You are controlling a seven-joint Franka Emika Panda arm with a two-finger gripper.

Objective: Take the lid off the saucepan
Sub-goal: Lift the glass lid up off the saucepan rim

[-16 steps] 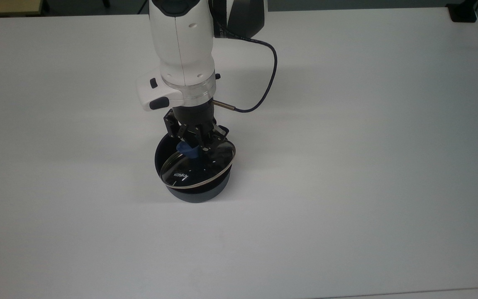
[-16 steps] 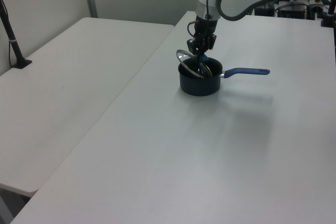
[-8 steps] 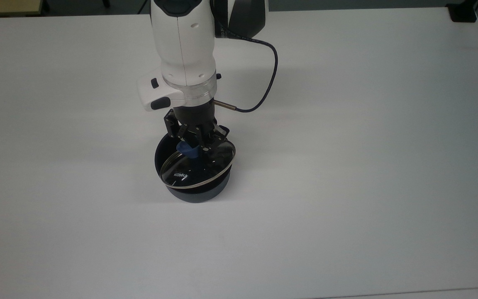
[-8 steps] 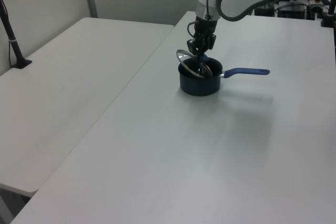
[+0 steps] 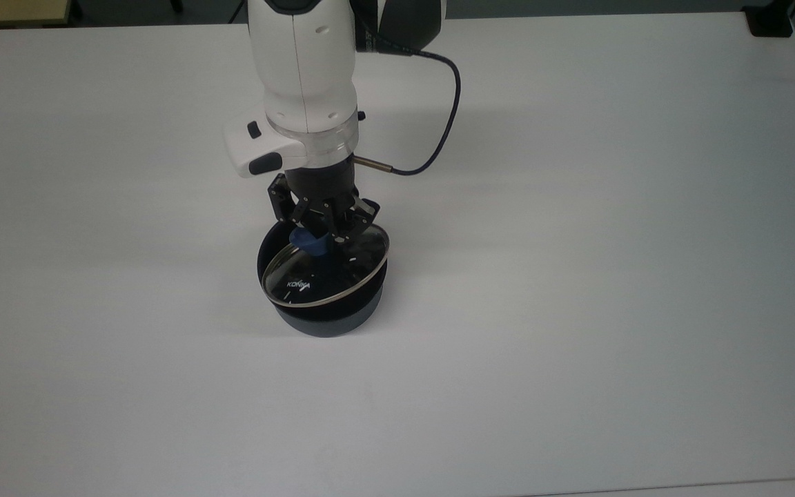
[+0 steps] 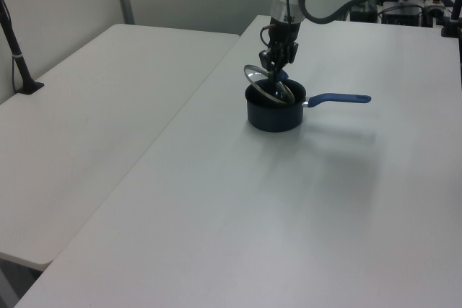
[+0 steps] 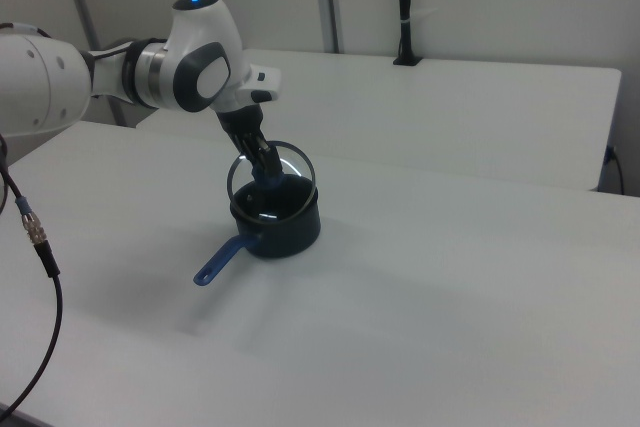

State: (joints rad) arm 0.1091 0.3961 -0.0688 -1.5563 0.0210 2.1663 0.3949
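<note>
Lid: the lid [image 5: 325,267] is a round clear glass disc with a thin metal rim, white lettering near its lower left edge in the top view, and a blue knob [image 5: 308,243] at its centre. It sits just left of centre in the top view and upper centre in the left view [image 6: 268,83], and is tilted, one side up and clear of the pan's rim.

Saucepan: the saucepan [image 5: 326,310] is small, round and deep, dark navy outside and black inside, standing on the white table [image 5: 577,276] directly under the lid. Its long blue handle [image 6: 339,98] points to the left view's right; in the right view [image 7: 220,261] it runs toward the lower left.

Pincer: the gripper [image 5: 321,235] comes down from the upper part of the top view and is clenched on the knob, holding the lid at a slant.

Arm: the white arm [image 5: 304,83] rises to the top edge of the top view, with a dark cable [image 5: 442,131] looping to its right.

Open room: bare tabletop lies on every side of the pan, with the table's edges far off. A second table [image 6: 94,106] fills the left view's left.
</note>
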